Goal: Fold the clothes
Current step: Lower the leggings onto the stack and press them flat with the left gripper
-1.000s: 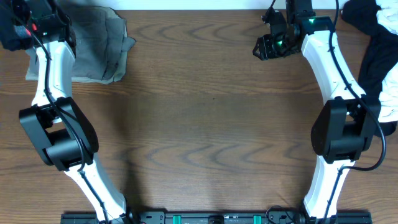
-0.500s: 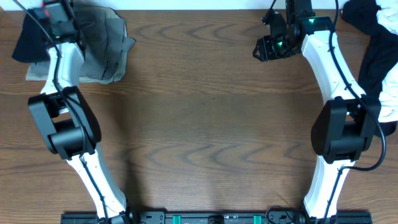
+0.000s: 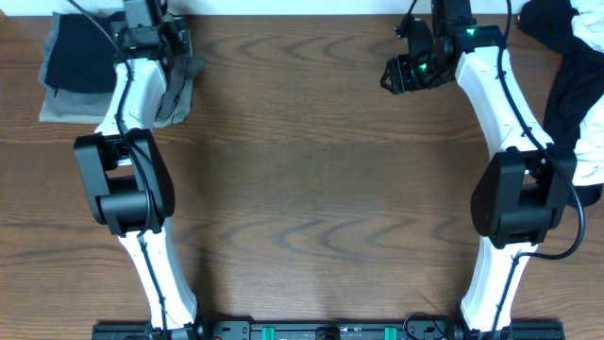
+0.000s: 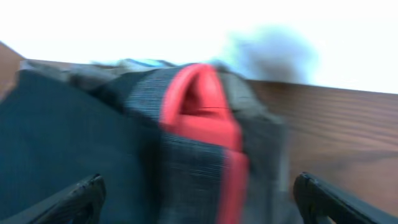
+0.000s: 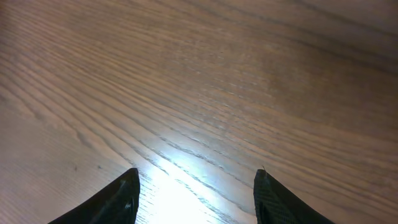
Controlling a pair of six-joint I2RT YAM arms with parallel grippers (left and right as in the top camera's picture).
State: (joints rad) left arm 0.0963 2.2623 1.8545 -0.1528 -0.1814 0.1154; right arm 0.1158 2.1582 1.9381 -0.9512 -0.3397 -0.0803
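Observation:
A folded black garment [image 3: 80,61] lies on a grey cloth pile [image 3: 176,94] at the table's back left corner. The left wrist view shows it blurred and close, with its heather-grey and coral-red edge band [image 4: 205,118] bunched upward. My left gripper [image 3: 146,28] [image 4: 199,190] hovers just right of it, jaws wide open and holding nothing. My right gripper [image 3: 401,71] [image 5: 196,180] is open above bare wood at the back right, with nothing between its fingers.
A heap of black and white clothes [image 3: 572,85] lies at the back right corner, beside the right arm. The table's far edge runs just behind both grippers. Brown wooden tabletop [image 3: 311,189] spans the middle.
My left gripper has swung rightward, opened and let go of the black garment, which now rests on the grey pile. The right jaws have widened slightly.

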